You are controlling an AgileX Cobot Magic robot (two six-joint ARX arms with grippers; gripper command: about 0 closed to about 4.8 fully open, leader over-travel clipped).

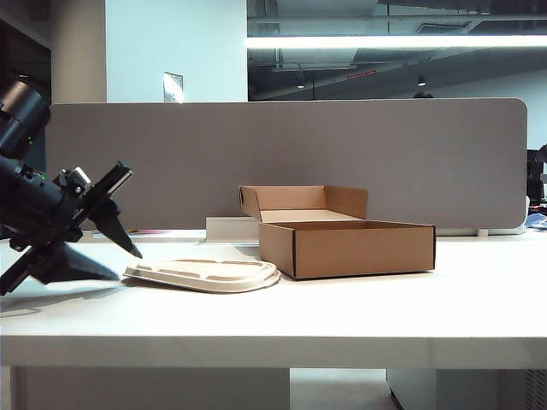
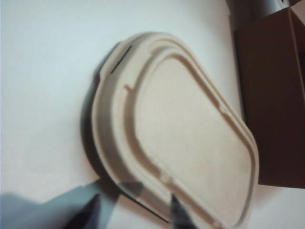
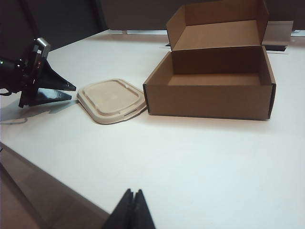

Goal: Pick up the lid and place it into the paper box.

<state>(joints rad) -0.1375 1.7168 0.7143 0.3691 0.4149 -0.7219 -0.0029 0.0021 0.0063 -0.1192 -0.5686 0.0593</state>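
Left gripper [image 1: 109, 254] reaches in low from the left edge of the desk [image 1: 359, 312], tilted downward, its dark fingers [image 1: 120, 229] spread apart, tips just beside the near end of the lid [image 1: 205, 274]. Lid lies flat on the desk, ridged face up, long axis running from the fingers toward the paper box [image 1: 346, 243], which stands just beside its far end, rear flap upright. Right gripper [image 3: 133, 196] hangs well back over the desk, fingers pressed together and holding nothing.
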